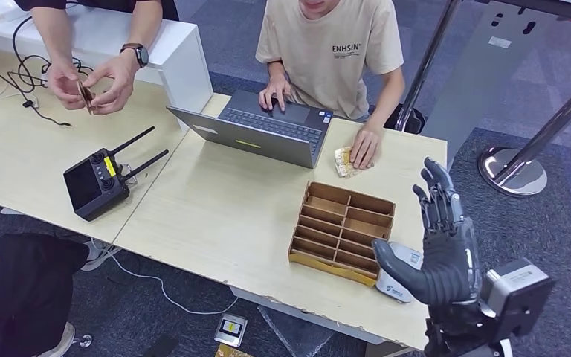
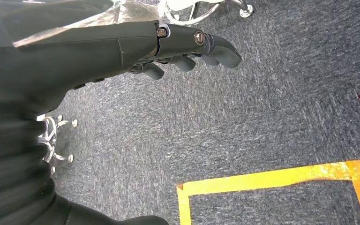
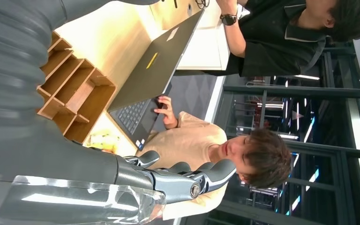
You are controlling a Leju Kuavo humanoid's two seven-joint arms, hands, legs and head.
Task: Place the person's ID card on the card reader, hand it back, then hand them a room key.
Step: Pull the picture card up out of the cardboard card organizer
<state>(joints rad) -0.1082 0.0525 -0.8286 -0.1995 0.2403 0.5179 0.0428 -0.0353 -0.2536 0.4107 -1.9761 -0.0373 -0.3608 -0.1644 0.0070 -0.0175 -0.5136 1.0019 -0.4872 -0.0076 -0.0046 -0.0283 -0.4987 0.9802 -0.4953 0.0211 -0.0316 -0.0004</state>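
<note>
Card reader [image 1: 400,277], white, lies at the near edge of a pale wooden table [image 1: 223,216], touching a brown divided tray [image 1: 342,232]. Right hand [image 1: 439,242] is raised beside it, fingers spread, empty. Left hand [image 2: 136,49] hangs over grey carpet [image 2: 262,112] with yellow tape [image 2: 272,180], fingers nearly straight, empty. Across the table, a person's hand [image 1: 363,145] rests on a small packet beside a laptop [image 1: 264,128].

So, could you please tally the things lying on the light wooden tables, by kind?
Laptop: 1
Black remote controller with antennas: 1
Wooden divided tray: 1
White card reader: 1
Small packet under the person's hand: 1
Black cable bundle: 1
Plastic-wrapped item: 1
White object at the left edge: 1
Total: 8
</note>
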